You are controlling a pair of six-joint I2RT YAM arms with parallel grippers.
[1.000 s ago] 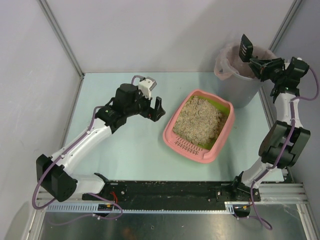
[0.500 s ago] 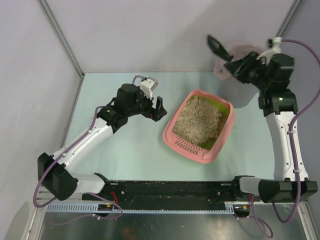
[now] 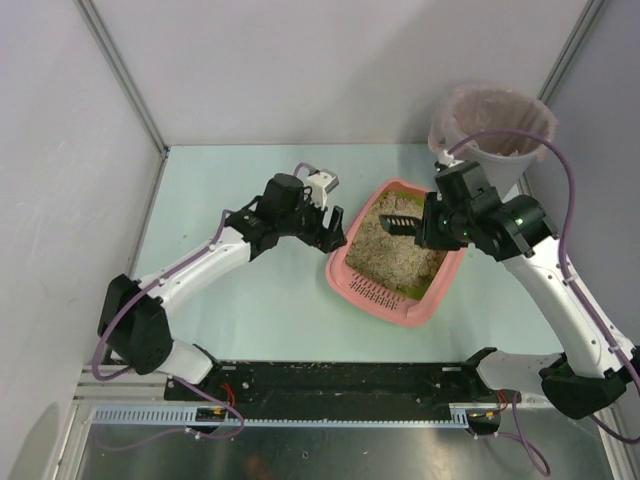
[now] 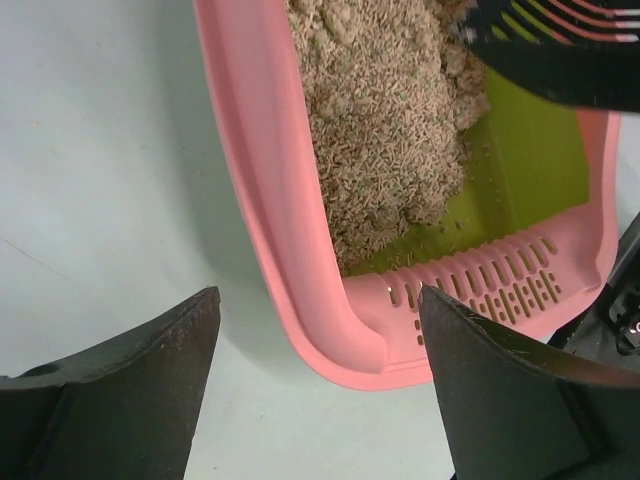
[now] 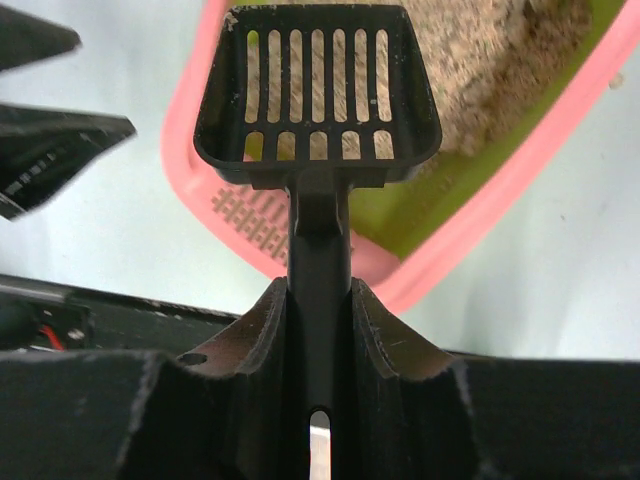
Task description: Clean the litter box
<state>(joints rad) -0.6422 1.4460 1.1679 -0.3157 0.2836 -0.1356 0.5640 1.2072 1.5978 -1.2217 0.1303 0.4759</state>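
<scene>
The pink litter box lies mid-table, with beige litter heaped on its yellow-green lining. My left gripper is at the box's left rim and is open. In the left wrist view the wide-apart fingers of my left gripper frame the rounded corner of the litter box by its slotted end, without touching it. My right gripper is shut on the handle of the black slotted scoop. The scoop is empty and hovers over the litter box, held by my right gripper.
A grey round bucket lined with a pinkish bag stands at the back right, behind the right arm. The black base rail runs along the near table edge. Grey walls enclose the table on the left, back and right.
My right arm swung the scoop from over the bucket down and left to above the litter. My left gripper moved right to the box's rim, its jaws narrowing slightly.
</scene>
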